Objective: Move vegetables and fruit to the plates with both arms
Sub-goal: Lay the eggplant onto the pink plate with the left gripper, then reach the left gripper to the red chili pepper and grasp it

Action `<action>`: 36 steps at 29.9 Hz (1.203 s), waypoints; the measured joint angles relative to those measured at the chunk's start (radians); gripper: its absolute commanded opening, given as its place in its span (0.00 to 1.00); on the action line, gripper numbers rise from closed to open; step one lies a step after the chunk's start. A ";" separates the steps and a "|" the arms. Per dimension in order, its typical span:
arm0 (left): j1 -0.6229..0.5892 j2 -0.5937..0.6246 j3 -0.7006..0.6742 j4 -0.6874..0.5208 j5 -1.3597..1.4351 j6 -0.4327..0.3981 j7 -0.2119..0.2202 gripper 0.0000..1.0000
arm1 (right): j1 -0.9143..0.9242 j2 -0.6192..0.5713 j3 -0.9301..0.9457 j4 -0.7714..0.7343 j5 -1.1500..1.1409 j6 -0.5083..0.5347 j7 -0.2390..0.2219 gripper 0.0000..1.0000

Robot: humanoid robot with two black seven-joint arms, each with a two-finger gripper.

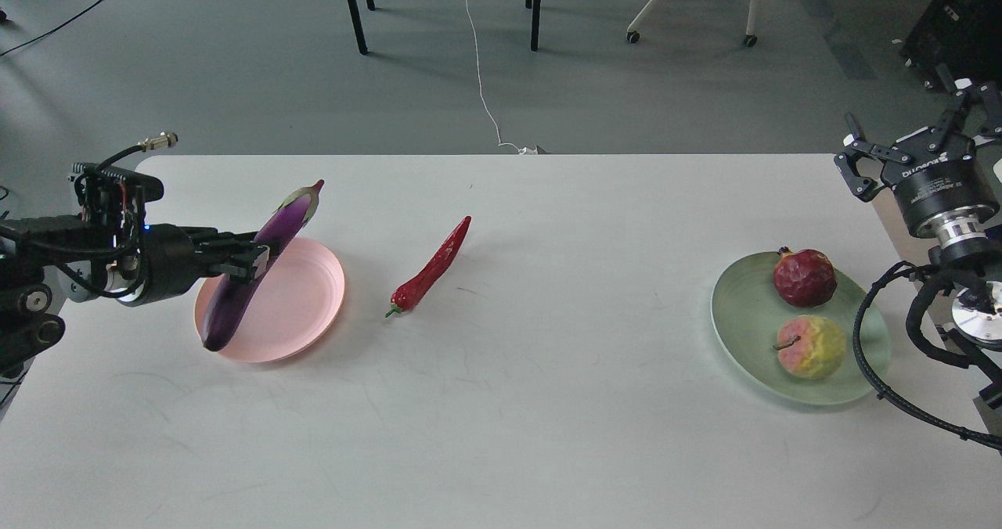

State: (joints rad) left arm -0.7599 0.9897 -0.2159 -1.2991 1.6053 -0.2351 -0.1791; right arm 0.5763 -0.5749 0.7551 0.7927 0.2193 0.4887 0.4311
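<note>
My left gripper (pixel 252 259) is shut on the long purple eggplant (pixel 270 255) and holds it tilted over the pink plate (pixel 301 302), cap end up and far, lower end near the plate's left rim. The red chili pepper (pixel 432 267) lies on the white table to the right of that plate. The pale green plate (pixel 744 318) at the right holds the dark red pomegranate-like ball (pixel 805 277) and the pink and yellow-green fruit (pixel 814 346). My right gripper (pixel 912 149) is raised at the table's right edge, prongs spread, empty.
The white table (pixel 548 435) stretches between the two plates. A black cable (pixel 884 372) of my right arm loops over the green plate's right rim. Chair and table legs and a white cord are on the floor beyond the far edge.
</note>
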 measured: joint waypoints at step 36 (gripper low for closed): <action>-0.196 -0.507 0.093 0.214 0.301 0.025 0.061 0.59 | -0.002 -0.032 0.003 0.002 -0.001 0.000 0.000 0.99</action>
State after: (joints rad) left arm -0.9558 0.4830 -0.1232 -1.0848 1.9063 -0.2103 -0.1183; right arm 0.5740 -0.6066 0.7577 0.7952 0.2178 0.4887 0.4311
